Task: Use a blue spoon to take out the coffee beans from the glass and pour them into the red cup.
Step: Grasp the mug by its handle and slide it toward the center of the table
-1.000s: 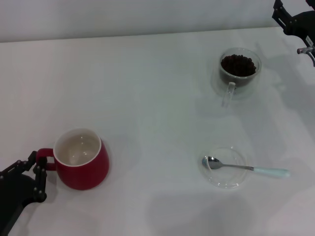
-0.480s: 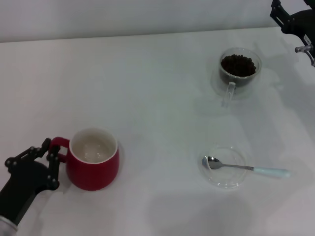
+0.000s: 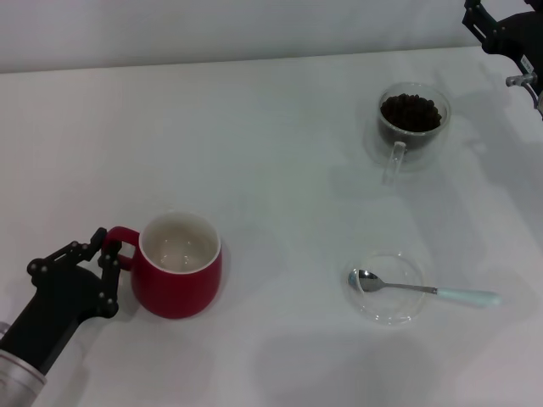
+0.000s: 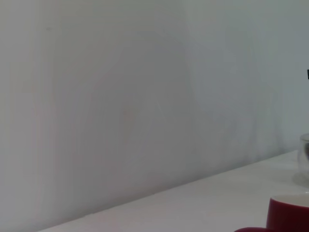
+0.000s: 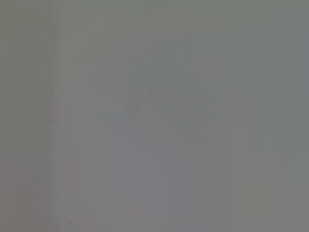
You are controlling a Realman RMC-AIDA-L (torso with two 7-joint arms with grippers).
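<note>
A white table fills the head view, running back to a pale wall. At its near left corner the left gripper reaches in from the lower edge, its black fingers clamped on the loop handle of the red cup, which stands upright with its white inside bare. At the far right corner the right gripper hangs above the table just beyond the glass; its claw is wide open. The glass stands upright, its clear handle pointing toward the near edge, with the coffee beans heaped inside. Well nearer on the right sits a shallow clear glass dish. The blue spoon lies across it, metal bowl inside the dish, pale handle reaching out over the rim to the right.
</note>
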